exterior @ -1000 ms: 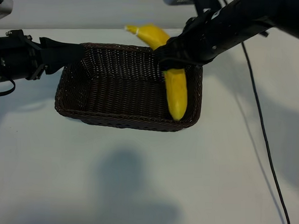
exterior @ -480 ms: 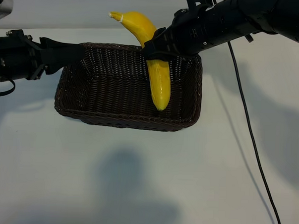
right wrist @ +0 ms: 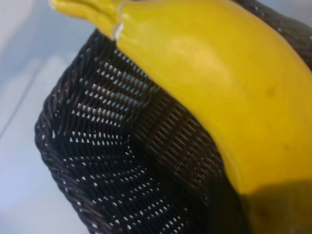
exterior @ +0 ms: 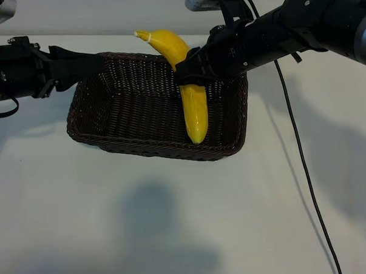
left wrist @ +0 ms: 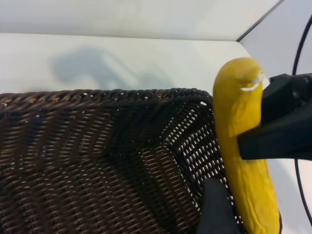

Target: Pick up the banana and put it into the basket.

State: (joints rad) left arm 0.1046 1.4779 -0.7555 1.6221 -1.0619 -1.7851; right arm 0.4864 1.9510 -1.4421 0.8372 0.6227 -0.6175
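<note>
- We see the right arm coming in from the 1 o'clock corner of the exterior view and sloping down toward the middle of the picture.
- The right gripper (exterior: 191,70) is closed around the banana (exterior: 193,107) at about the middle of its length, so it holds the fruit; its dark fingers (left wrist: 273,134) press on the banana's side in the left wrist view.
- The left arm lies almost level along the 9 o'clock edge of the exterior view. The left gripper (exterior: 89,65) is at the basket (exterior: 134,144) corner on the 10 o'clock side, with its fingers in the air well above the rim. We cannot tell from the pictures how wide its jaws stand.
- The banana is bright yellow, smooth and gently curved. It hangs tilted: the stem end points to 11 o'clock and sticks out above the far rim of the basket, and the other tip points to 6 o'clock, down inside the basket close to the near wall, on the 3 o'clock half.
- We cannot tell if the lower tip touches the basket floor.
- The basket is dark brown woven wicker, rectangular with rounded corners and a thick braided rim, and it stands on the white table (exterior: 167,221).
</note>
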